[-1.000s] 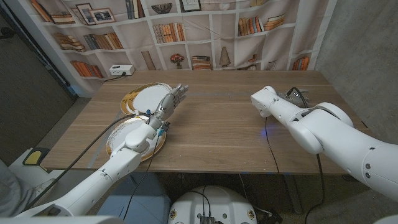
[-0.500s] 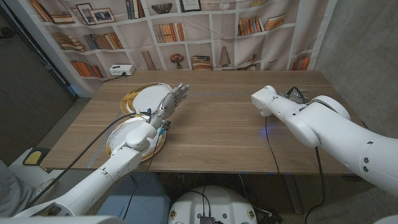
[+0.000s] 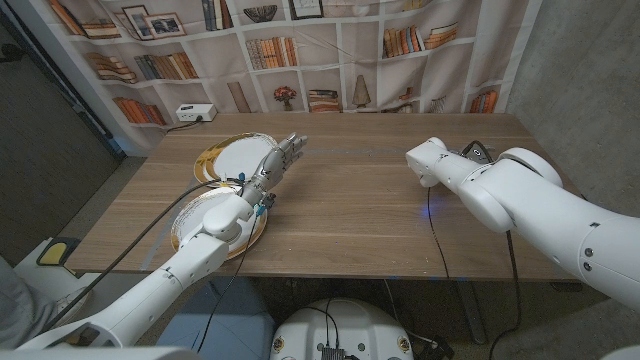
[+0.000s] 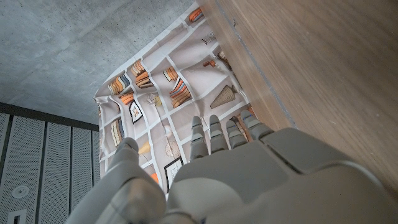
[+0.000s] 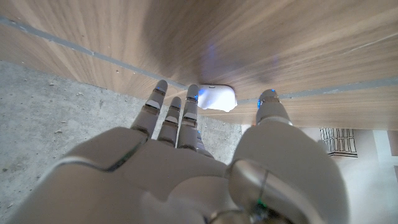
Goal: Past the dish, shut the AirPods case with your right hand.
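Observation:
The white AirPods case lies on the wooden table near its right edge; I cannot tell how its lid stands. My right hand reaches over it, fingers spread, fingertips at the case and thumb beside it, holding nothing. In the head view the right hand is mostly hidden behind its own forearm, and so is the case. My left hand hovers with straight fingers just right of a white, gold-rimmed dish, empty; its palm side fills the lower part of the wrist view.
A second gold-rimmed dish lies under my left forearm near the front left. A black cable runs along the table by my right arm. The table's right edge is close to the right hand. A bookshelf backdrop stands behind.
My right arm has edged slightly to the right, toward the table's right side. The left hand and the dishes have stayed where they were.

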